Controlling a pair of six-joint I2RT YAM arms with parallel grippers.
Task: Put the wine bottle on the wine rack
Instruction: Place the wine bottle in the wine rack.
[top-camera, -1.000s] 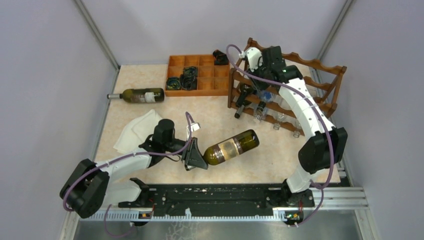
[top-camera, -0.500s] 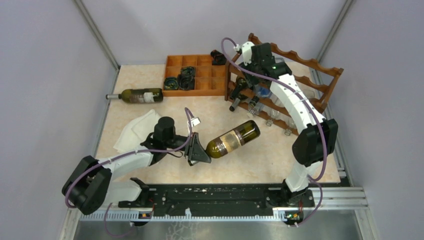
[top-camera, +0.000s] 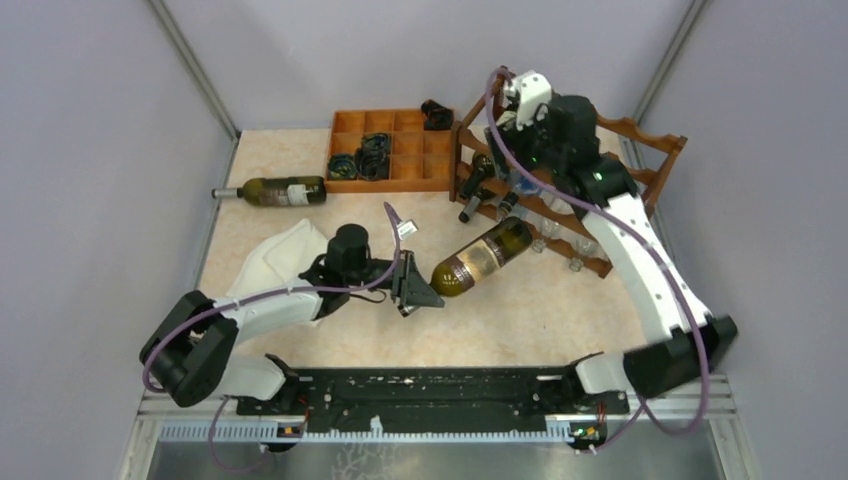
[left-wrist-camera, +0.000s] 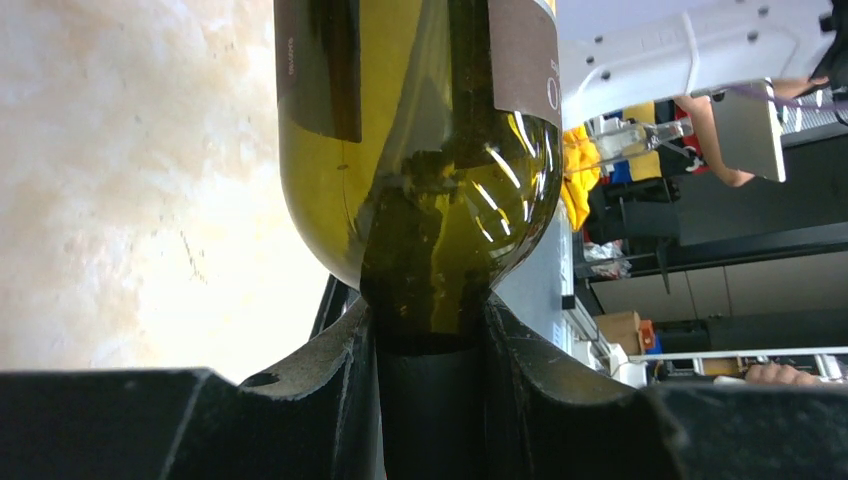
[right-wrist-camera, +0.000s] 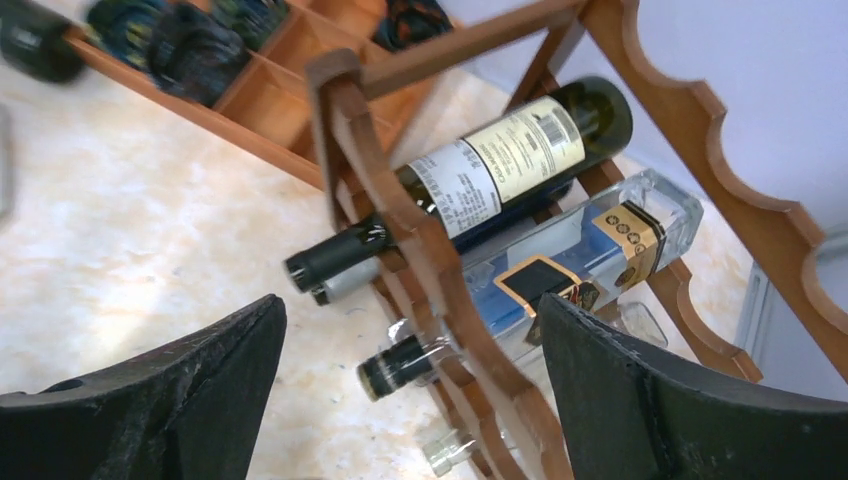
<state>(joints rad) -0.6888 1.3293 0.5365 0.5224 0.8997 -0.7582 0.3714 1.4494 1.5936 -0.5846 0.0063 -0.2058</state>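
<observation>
My left gripper (top-camera: 415, 290) is shut on the neck of a green wine bottle (top-camera: 485, 255), which hangs tilted above the table with its base pointing at the wine rack (top-camera: 640, 170). In the left wrist view the fingers (left-wrist-camera: 330, 350) clamp the neck of the wine bottle (left-wrist-camera: 420, 150). My right gripper (top-camera: 512, 140) hovers open over the rack's left end. In the right wrist view its jaws (right-wrist-camera: 410, 310) straddle a wavy rail of the wine rack (right-wrist-camera: 420, 250) without touching it. A dark bottle with a white label (right-wrist-camera: 500, 160) and a clear blue-labelled bottle (right-wrist-camera: 580, 250) lie in the rack.
An orange-brown compartment tray (top-camera: 385, 150) with dark items stands left of the rack. Another wine bottle (top-camera: 280, 190) lies at the table's left edge. A white cloth (top-camera: 275, 260) lies beside the left arm. Small clear bottle necks (top-camera: 580, 262) poke out of the rack's lowest tier.
The right jaws have opened wide and the right arm has swung outward. The rack's left end shifted slightly left. The left gripper carried the bottle up and right, closer to the rack.
</observation>
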